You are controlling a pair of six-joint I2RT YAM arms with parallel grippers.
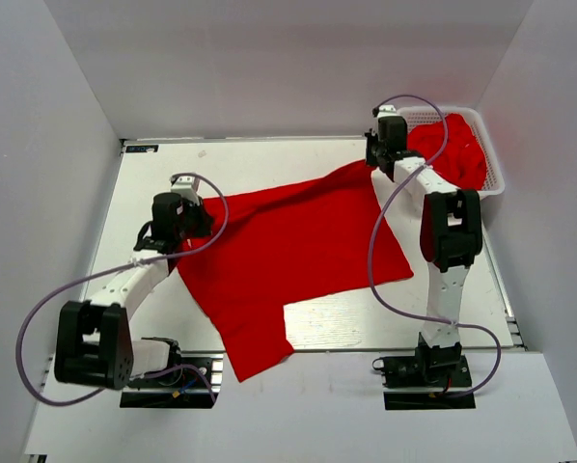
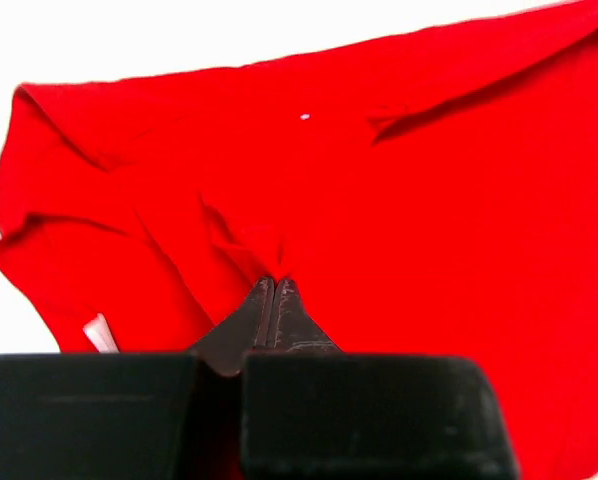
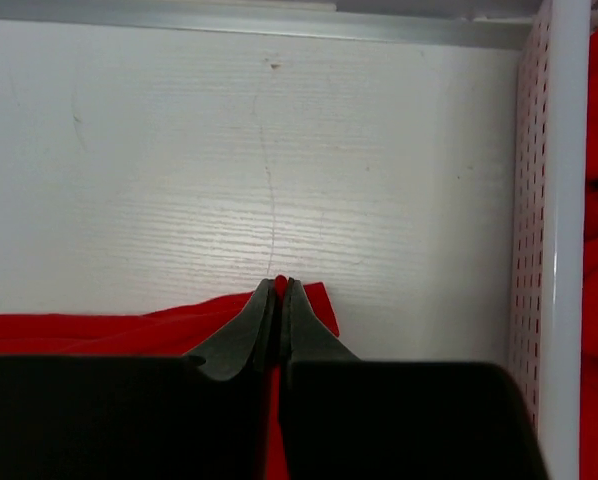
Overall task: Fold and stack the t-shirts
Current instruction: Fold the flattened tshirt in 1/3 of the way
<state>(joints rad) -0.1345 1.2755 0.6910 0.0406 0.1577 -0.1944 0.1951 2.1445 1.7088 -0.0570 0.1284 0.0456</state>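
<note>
From above, one red t-shirt [image 1: 298, 246] lies stretched across the table [image 1: 346, 318], the left gripper [image 1: 204, 214] at its left edge and the right gripper [image 1: 377, 164] at its far corner, with other t-shirts [image 1: 453, 145] heaped in the white basket [image 1: 494, 183] at the far right. Left wrist view: jaws clamped tight on a bunched fold of red cloth. Right wrist view: jaws pinched shut on the cloth's corner, near the basket's wall.

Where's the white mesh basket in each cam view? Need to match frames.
Top external: basket upper right, at the table's far corner.
Left wrist: not in it.
Right wrist: right edge, perforated wall.
Shared landmark: spread red t-shirt, in all three.
</note>
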